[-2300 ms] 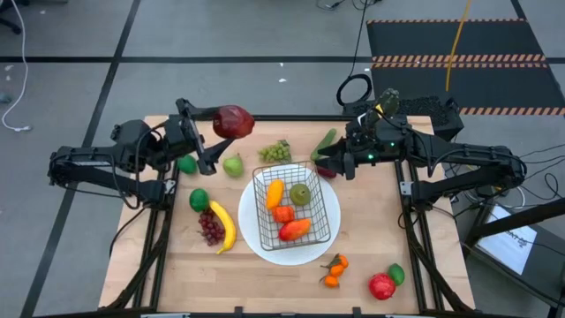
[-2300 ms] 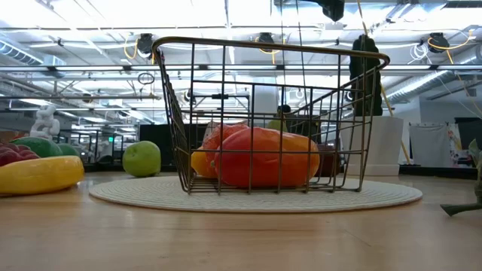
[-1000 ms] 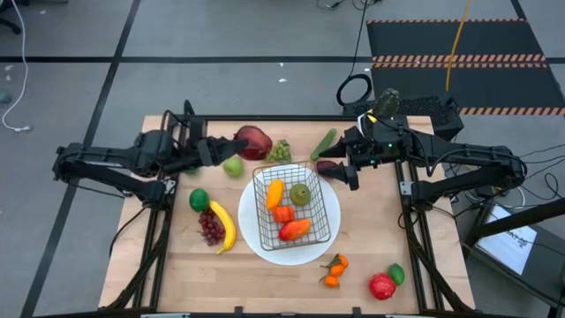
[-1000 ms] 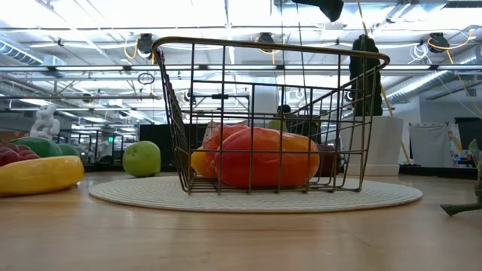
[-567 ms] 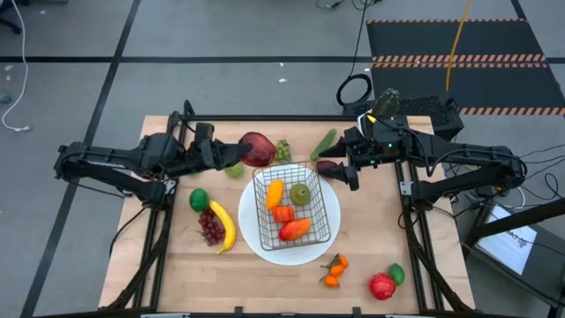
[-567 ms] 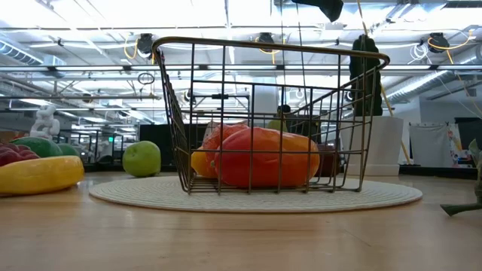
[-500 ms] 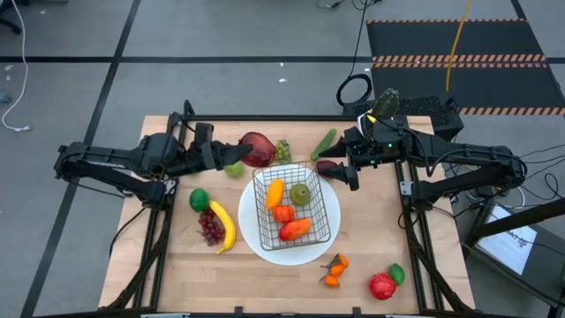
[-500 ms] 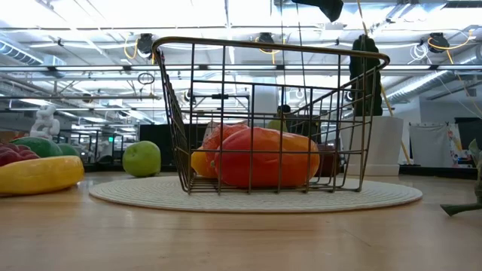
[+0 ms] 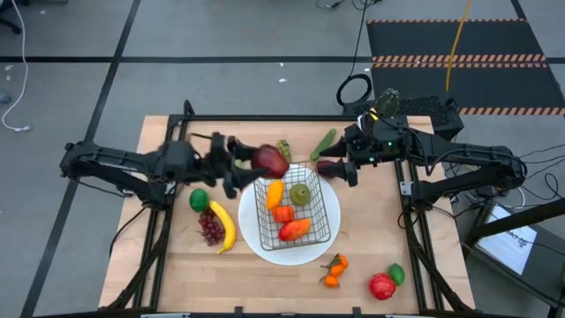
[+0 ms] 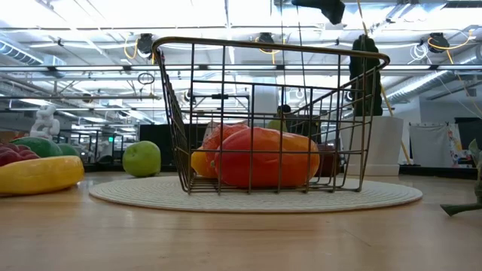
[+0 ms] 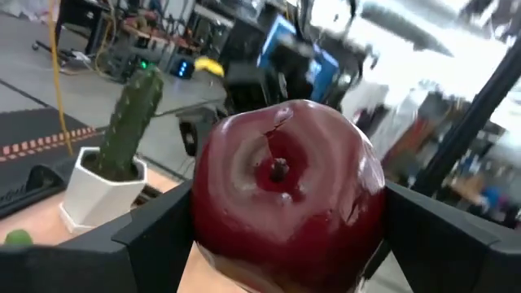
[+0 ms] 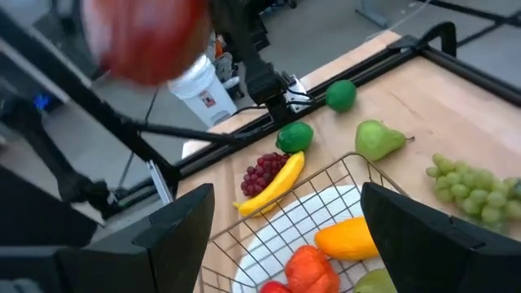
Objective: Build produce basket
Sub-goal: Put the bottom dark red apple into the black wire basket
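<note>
Frame centre, high view:
Left claw (image 9: 256, 168): you grip the apple (image 9: 269, 161) above the basket (image 9: 291, 205).
Right claw (image 9: 340, 170): empty, wide.

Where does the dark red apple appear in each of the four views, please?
High view: red apple in the left hand, at the basket's far-left corner.
Low view: not in it.
Left wrist view: centre, between the fingers.
Right wrist view: red blur, upper left.
Shared landmark: the basket.

A dark red apple (image 11: 286, 191), a yellow banana (image 9: 223, 226), purple grapes (image 9: 210, 228), orange peppers (image 9: 294, 230) in the dark wire basket (image 9: 291, 204), a white plate (image 9: 328, 239), pale wood worktop (image 9: 194, 278).
</note>
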Robot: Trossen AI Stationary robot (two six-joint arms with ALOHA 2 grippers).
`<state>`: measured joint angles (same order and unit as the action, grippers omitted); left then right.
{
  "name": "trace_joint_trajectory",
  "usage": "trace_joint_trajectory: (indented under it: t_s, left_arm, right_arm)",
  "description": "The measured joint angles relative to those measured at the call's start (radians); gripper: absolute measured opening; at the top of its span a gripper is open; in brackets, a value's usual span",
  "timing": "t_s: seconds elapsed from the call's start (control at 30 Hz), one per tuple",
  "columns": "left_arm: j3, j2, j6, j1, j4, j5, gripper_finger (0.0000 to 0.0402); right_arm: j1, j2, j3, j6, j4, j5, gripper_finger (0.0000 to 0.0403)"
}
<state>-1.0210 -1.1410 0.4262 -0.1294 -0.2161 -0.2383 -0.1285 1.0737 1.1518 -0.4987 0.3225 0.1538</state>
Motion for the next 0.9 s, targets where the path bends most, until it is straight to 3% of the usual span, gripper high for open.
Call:
trace_joint_trajectory:
  t_s: [0.3,0.5,0.73,0.9]
  left_arm:
    - [0.0,-0.157,-0.174,-0.038,0.003,0.014,0.0351]
    - [0.0,-0.234,-0.238,-0.062,0.021,0.013,0.0351]
    - [0.0,-0.33,-0.314,-0.047,0.092,0.012,0.0351]
    - [0.0,-0.398,-0.312,-0.018,0.109,0.01,0.0351]
  right_arm:
    - [-0.017,-0.021,0.0,-0.247,-0.003,0.007,0.0302]
    - [-0.022,-0.086,0.0,-0.278,-0.004,-0.007,0.0302]
    - [-0.023,-0.168,0.0,-0.306,-0.005,-0.194,0.0302]
    - [-0.022,-0.196,0.0,-0.305,-0.01,-0.24,0.0302]
